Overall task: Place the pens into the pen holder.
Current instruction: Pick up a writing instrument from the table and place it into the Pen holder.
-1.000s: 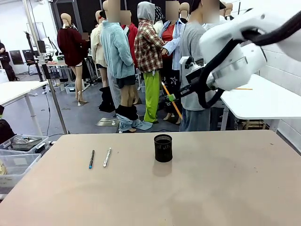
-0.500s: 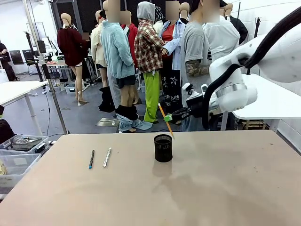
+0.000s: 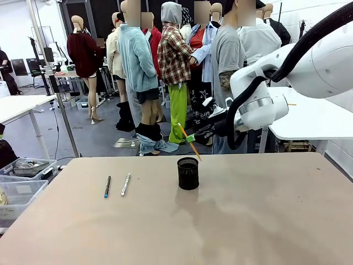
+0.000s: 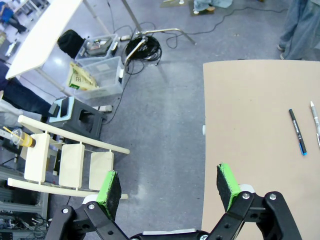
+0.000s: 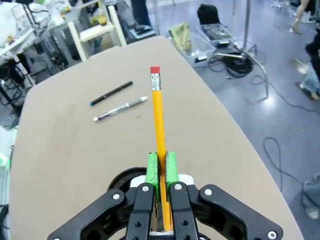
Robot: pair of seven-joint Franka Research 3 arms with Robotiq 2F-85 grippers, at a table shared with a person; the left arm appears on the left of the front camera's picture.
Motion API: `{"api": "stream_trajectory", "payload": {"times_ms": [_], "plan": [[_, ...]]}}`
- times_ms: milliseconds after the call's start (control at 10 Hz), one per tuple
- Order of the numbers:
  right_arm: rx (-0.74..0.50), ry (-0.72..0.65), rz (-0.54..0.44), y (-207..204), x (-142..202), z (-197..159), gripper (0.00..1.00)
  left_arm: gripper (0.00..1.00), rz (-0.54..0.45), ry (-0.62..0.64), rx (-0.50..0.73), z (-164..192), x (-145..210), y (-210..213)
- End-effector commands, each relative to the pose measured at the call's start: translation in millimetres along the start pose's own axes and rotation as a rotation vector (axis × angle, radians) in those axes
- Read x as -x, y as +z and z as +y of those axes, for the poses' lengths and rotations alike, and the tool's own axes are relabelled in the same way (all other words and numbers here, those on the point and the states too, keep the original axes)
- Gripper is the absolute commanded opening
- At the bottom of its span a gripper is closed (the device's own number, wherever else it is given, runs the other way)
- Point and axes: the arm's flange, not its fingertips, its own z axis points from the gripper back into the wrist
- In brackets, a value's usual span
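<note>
The right gripper, clamped on one orange pencil, has come down and leftward in the past second. The pencil's tip is now just over the single pen holder, itself shifted slightly left on the table. Two more lie side by side to its left: a black pen and a silver pen. The left gripper hangs spread wide, empty.

The right pincer is black with green pads; the pencil between them is orange, with a silver band and a red rubber tip. Under the pincer, the cup is black wire mesh. Beyond the pencil's end lie a black pen with a teal tip and a silver pen. The table is plain tan. The left pincer: black, green pads.
</note>
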Motion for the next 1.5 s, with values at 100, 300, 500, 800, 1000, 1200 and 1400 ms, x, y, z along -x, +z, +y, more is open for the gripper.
{"api": "stream_trajectory", "payload": {"times_ms": [100,300,500,800,1000,1200,1400], "plan": [[0.014,0.018,0.017,0.8,-14.0,13.6,0.0,1.0,0.004,-0.01,-0.008,-0.3,0.1,0.3],[-0.09,0.031,-0.049,1.5,-21.1,27.8,0.0,1.0,0.004,-0.01,-0.008,-0.3,0.1,0.3],[-0.142,0.09,-0.071,6.6,-24.6,41.1,0.0,1.0,0.004,-0.01,-0.008,-0.3,0.1,0.3],[-0.162,0.066,-0.048,-9.2,-15.0,34.2,0.0,1.0,0.004,-0.01,-0.008,-0.3,0.1,0.3],[-0.184,0.055,-0.038,-16.9,-11.3,25.3,0.0,1.0,0.004,-0.01,-0.008,-0.3,0.1,0.3],[-0.17,0.028,-0.028,-25.8,-4.2,15.6,0.0,1.0,0.004,-0.01,-0.008,-0.3,0.1,0.3],[-0.145,0.017,-0.014,-29.1,5.0,9.4,0.0,1.0,0.004,-0.01,-0.008,-0.3,0.1,0.3]]}}
